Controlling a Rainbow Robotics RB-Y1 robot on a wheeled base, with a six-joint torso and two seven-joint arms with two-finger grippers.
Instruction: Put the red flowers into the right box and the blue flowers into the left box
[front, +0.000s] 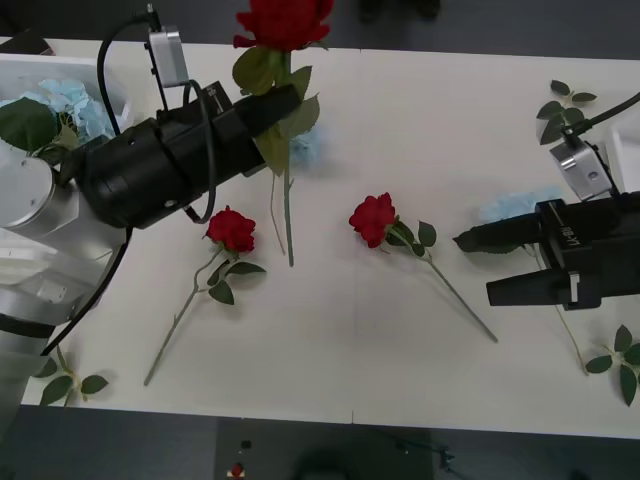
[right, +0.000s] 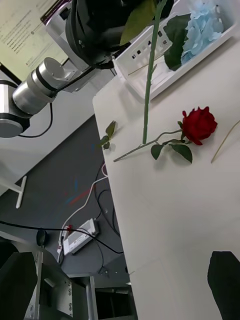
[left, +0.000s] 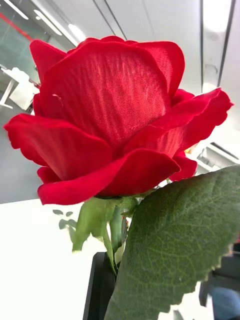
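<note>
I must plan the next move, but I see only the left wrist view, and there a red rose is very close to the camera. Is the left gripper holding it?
Observer: Yes. In the front view the left gripper is shut on the stem of the held rose, which is above the table with its stem hanging down.
Operator: How many red roses lie on the table?
Observer: I see two: the left rose beside the left arm and the middle rose at mid-table.
Operator: And the other arm?
Observer: The right gripper hovers open at the table's right side, holding nothing.
</note>
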